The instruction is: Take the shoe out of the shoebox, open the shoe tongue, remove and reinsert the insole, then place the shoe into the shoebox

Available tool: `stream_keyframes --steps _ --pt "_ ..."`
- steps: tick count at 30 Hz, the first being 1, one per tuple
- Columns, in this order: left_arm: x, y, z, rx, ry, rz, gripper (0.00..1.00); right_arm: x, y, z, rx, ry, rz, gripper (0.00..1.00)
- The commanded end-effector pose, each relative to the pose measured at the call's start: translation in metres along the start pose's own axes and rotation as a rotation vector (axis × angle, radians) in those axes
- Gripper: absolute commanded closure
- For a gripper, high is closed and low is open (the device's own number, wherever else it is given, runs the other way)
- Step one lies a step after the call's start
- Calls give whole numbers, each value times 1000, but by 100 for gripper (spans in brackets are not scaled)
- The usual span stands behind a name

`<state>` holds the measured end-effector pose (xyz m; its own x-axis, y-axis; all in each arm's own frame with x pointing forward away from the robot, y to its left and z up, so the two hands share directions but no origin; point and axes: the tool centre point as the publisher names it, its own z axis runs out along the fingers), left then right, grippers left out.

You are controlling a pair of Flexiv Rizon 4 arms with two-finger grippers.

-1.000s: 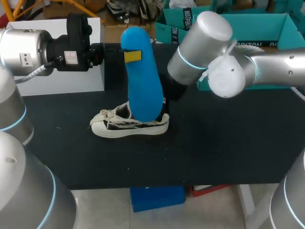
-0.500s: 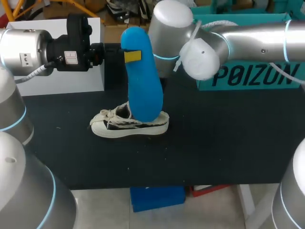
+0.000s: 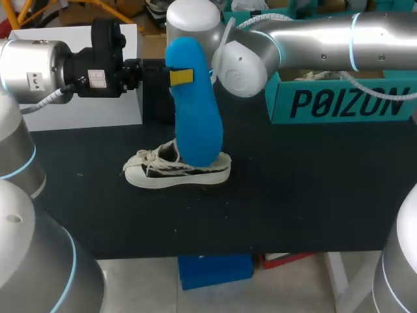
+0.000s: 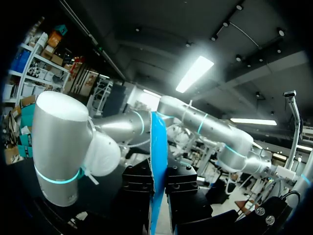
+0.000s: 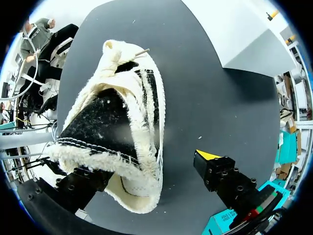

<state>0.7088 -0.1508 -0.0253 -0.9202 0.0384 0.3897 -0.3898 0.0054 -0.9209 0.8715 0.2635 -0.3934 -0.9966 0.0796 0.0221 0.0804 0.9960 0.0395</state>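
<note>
Two arms over the black desk [image 3: 313,195]. White shoe [image 3: 176,171] w/ black side panels sits upright on its sole near desk centre, toe twd left arm's side, outside the teal shoebox [image 3: 339,104], which stands well apart at the right rear. Blue insole [image 3: 195,111] hangs upright, nearly vertical, above the shoe. In head view its lower end overlaps the shoe's heel opening; can't tell if touching. Left gripper [image 3: 179,75] comes in level from the left and is clamped on the insole's upper part, one yellow tip showing on the blue face. Left wrist view: insole [image 4: 157,161] edge-on betw. the two black fingers, both pressed to it, so left gripper [image 4: 157,183] is holding the insole. Right arm [image 3: 313,39] reaches in from the right, crossing behind the insole; its gripper is hidden in head view. Right wrist view: right gripper [image 5: 142,169] spread wide, just behind the shoe [image 5: 122,122]'s heel end; one finger is at the fuzzy free end of the tongue, the yellow-tipped finger [image 5: 208,156] off to the side, apart from the shoe, over bare desk. Nothing gripped. White box [image 3: 85,104] at left rear of desk.
</note>
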Motion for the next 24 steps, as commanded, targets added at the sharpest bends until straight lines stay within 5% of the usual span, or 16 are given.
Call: stream_keyframes --steps 1,3,6,24 --pt "1 1 1 1 -4 0 100 -1 4 5 25 5 3 0" --pt "1 1 1 1 -4 0 100 0 4 6 19 5 6 0" --pt "1 1 1 1 -4 0 100 1 5 8 1 8 -12 100" --pt "1 1 1 1 -4 0 100 2 8 10 -36 33 -56 100"
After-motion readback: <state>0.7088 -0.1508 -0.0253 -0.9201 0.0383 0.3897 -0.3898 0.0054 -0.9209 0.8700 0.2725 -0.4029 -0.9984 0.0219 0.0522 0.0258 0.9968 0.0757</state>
